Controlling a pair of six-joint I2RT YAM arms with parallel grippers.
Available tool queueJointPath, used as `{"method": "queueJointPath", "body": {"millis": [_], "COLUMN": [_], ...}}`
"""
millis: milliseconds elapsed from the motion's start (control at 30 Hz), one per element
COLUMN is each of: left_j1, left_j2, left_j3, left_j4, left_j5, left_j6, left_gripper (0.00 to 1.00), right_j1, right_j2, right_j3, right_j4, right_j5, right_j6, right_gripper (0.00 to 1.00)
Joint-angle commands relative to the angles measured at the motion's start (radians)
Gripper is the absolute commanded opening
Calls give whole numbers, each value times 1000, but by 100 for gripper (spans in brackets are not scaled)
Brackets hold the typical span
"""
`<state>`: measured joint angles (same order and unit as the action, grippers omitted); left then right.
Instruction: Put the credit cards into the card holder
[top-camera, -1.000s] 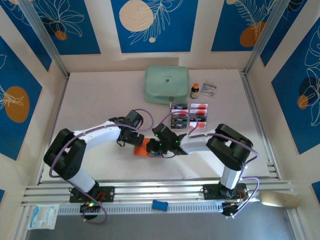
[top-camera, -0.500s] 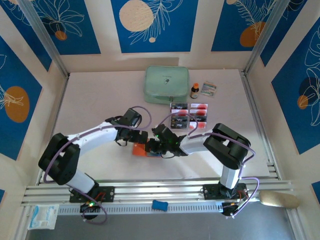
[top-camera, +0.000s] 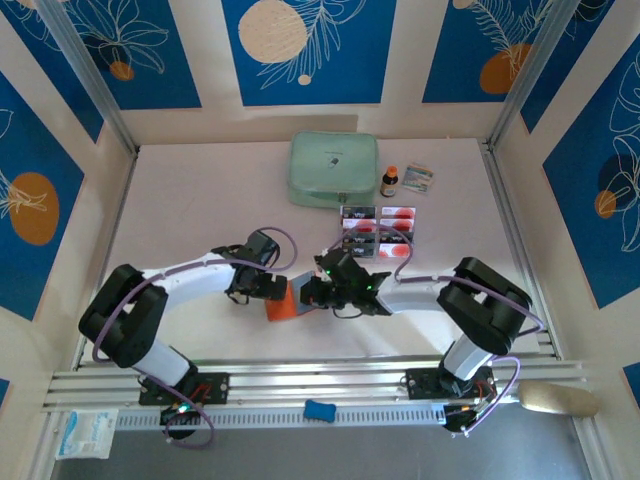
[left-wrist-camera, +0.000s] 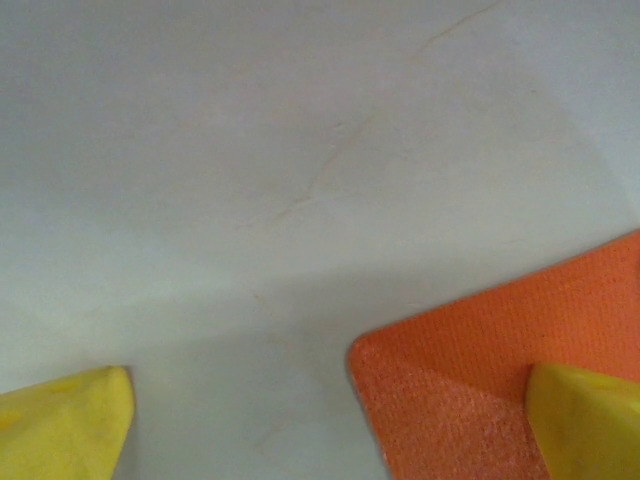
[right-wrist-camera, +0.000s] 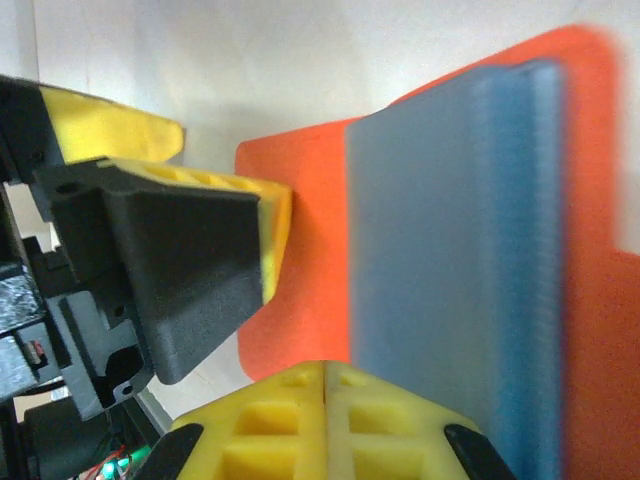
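Your left fingers (left-wrist-camera: 585, 425) are spread wide, one tip over a corner of the orange card holder (top-camera: 281, 304), near the table's (top-camera: 190, 200) near edge. Your right fingers (right-wrist-camera: 280, 425) are clenched together over it. The credit cards (top-camera: 378, 232) lie apart, farther from that edge.

Your card holder (top-camera: 281, 304) lies low on the table, a little toward 7 o'clock from its centre. It is small and orange, with a fine woven grain and rounded corners, turned at a slant to the table's edges. It is spread open with its inside up, showing a greyish-blue pocket panel with layered edges. Your credit cards (top-camera: 378, 230) sit at about 1 o'clock from the holder, apart from it, in two columns: dark ones with red and white marks on the left, pale ones with a red dot on the right.
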<state>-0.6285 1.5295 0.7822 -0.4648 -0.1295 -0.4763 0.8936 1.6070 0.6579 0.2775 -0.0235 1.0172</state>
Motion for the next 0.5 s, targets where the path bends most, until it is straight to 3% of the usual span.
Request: {"method": "queueJointPath", "body": {"millis": [0,267,467], "left_j1": [3,4,8], "left_j2": [19,62,94], "left_j3": [3,30,109], "left_j4": [-39,-28,-53], "left_j5": [-60,-87,-110], "left_j6": [35,68,108], "left_gripper": [100,100,100], "right_j1": [-34,-66,-28], "right_j2": [-18,9,-12], "right_j3": [-38,-116,-156], "right_j4": [-43,1,37], "right_j5": [14,12,28], "right_j6": [-30,-7,37], "right_gripper": [0,0,0]}}
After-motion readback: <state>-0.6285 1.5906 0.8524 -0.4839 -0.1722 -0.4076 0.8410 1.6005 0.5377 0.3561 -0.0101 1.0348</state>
